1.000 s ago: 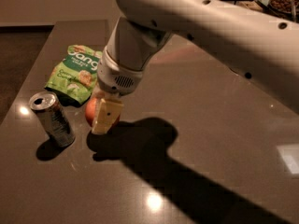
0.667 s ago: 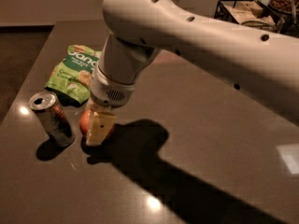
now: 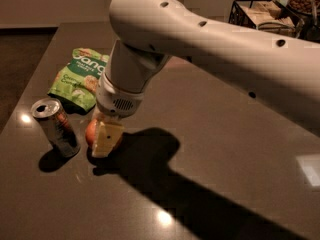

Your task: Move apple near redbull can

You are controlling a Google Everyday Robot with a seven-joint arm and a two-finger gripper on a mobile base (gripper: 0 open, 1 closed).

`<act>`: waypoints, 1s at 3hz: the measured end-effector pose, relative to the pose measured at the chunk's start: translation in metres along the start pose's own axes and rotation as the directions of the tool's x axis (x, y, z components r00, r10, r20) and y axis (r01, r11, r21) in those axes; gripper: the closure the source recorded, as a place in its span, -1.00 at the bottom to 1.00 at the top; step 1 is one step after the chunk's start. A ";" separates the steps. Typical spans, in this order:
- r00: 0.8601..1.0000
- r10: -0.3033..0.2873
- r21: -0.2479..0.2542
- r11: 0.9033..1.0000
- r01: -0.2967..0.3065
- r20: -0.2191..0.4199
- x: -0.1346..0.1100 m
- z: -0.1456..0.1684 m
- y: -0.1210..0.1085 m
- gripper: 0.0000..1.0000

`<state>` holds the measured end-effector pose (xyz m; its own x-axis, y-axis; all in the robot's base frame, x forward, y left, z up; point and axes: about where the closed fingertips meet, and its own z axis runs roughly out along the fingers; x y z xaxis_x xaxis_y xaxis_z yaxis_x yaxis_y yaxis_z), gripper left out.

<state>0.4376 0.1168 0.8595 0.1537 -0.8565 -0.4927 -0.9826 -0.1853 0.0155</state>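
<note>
The red-orange apple [image 3: 92,131] rests low on the dark table, just right of the redbull can [image 3: 56,127], which stands upright at the left with its pull-tab top showing. My gripper [image 3: 105,138] comes down from above and is opening around the apple; a pale yellow finger [image 3: 107,140] covers the apple's right side, and the other finger is hidden behind it. The white arm [image 3: 210,44] spans the view from the upper right.
A green crinkly snack bag [image 3: 79,79] lies behind the can and apple. A black wire basket [image 3: 260,14] with items stands at the back right. The dark glossy table [image 3: 200,184] carries the arm's broad shadow across the middle.
My gripper has carried the apple left and down toward the can; the apple now sits close beside the can at table level.
</note>
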 end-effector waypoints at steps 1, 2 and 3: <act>1.000 0.006 -0.009 1.000 -0.006 -0.003 0.002 0.005 0.000 0.17; 1.000 0.003 0.001 1.000 -0.003 -0.005 0.005 0.008 0.000 -0.31; 1.000 0.000 0.001 1.000 0.000 -0.007 0.004 0.008 0.001 -0.89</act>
